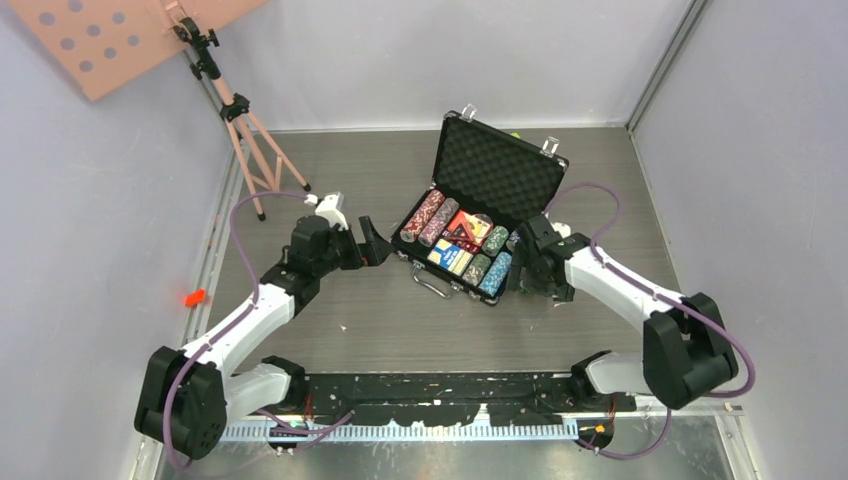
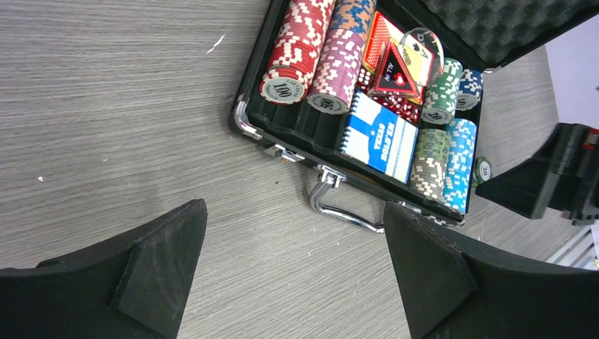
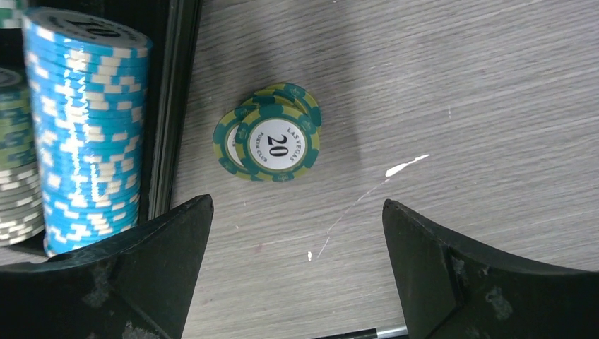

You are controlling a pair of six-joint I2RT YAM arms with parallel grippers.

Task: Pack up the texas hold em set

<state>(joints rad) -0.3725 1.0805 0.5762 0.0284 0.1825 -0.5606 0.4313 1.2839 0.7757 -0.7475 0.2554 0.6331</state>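
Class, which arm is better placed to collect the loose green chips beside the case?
Right. The right fingers, open, hang near the green chips; the left fingers are on the case's other side.

The black briefcase (image 1: 497, 170) is seen open, with poker chips (image 2: 304, 49), a red deck (image 2: 385, 42) and a blue deck (image 2: 378, 138) packed inside. Green chips (image 3: 272, 138) are stacked on the counter (image 1: 400, 325) beside it.

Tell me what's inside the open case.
Rows of chips, a blue deck, a red deck and red dice lie in the case. Whatever is beneath them is covered.
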